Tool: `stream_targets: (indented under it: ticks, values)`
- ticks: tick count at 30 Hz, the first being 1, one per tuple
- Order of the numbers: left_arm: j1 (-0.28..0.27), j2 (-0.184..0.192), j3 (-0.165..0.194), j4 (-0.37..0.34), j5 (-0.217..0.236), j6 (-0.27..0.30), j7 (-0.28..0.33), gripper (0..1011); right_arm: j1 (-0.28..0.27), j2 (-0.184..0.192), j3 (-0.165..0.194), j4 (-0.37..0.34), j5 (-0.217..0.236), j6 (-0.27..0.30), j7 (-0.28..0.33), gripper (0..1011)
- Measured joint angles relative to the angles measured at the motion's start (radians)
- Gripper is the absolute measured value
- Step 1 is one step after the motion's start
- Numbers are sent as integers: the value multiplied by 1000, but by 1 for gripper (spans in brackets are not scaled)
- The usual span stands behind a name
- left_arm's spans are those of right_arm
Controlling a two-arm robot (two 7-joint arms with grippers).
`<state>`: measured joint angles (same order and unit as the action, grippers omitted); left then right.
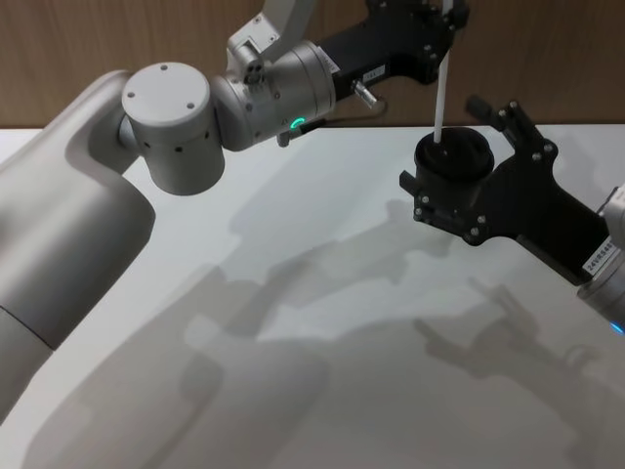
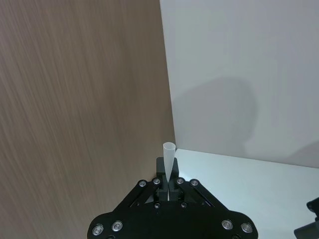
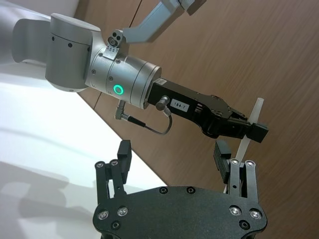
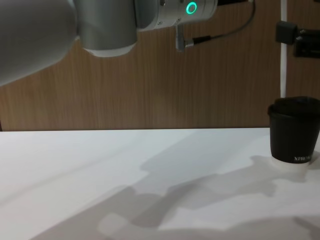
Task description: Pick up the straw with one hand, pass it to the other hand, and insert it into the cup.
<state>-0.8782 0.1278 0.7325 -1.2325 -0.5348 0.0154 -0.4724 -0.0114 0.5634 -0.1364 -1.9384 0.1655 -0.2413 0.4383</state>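
Observation:
The white straw hangs upright with my left gripper shut on its upper part. Its lower end meets the lid of the black cup; I cannot tell whether it goes in. In the chest view the straw drops straight onto the cup, which stands on the table at the right. The left wrist view has the straw's open top pinched between the fingers. My right gripper is open near the straw, above the level of the cup, holding nothing. The right wrist view looks up between its own fingers at the left gripper and straw.
The white table stretches bare to the left and front of the cup. A wood-panelled wall runs close behind the cup. My left arm's big grey links cross above the table's left and back.

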Motion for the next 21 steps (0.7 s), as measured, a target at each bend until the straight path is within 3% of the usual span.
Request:
stream_targets:
  ticks: [21]
  values:
    - [-7, -19, -5, 29, 13, 29, -18, 12, 0, 0, 0, 0, 0, 0, 0, 1001]
